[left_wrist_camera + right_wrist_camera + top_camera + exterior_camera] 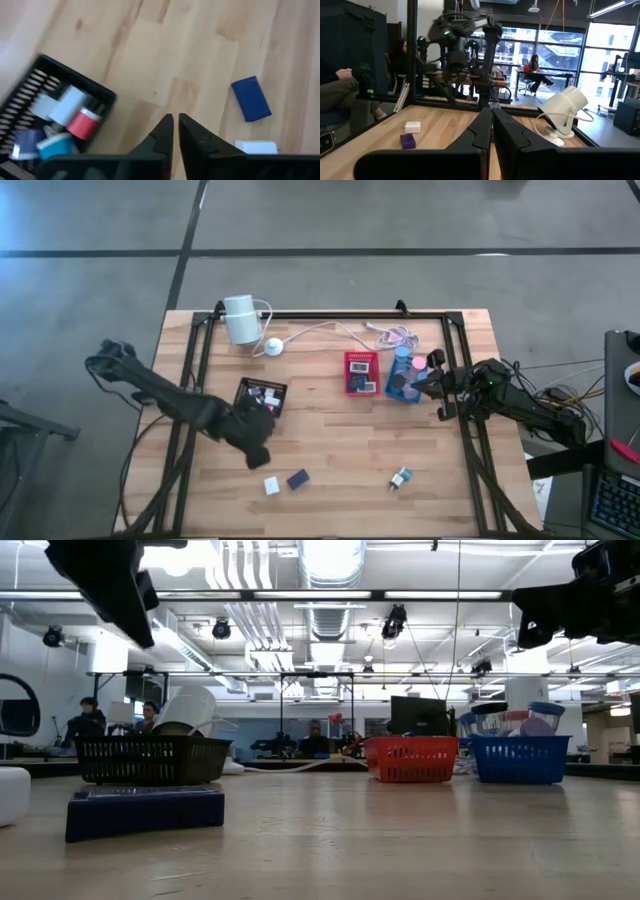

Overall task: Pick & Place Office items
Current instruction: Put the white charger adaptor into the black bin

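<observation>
On the wooden table lie three loose office items: a white piece [271, 486], a dark blue piece [298, 479] and a teal-and-white piece [401, 478], all near the front edge. More small pieces lie in the black tray [262, 394], the red tray [361, 372] and the blue tray [405, 375]. My left gripper [258, 452] hangs above the bare wood between the black tray and the blue piece [251, 98], its fingers [175, 122] shut on nothing. At the table's right, by the blue tray, my right gripper [491, 117] is shut and holds nothing.
A white cylinder [240, 318] with its puck [273, 347] and white cable stands at the far left of the table. A black frame runs round the table's edges. Bare wood lies in the middle. People sit in the room beyond.
</observation>
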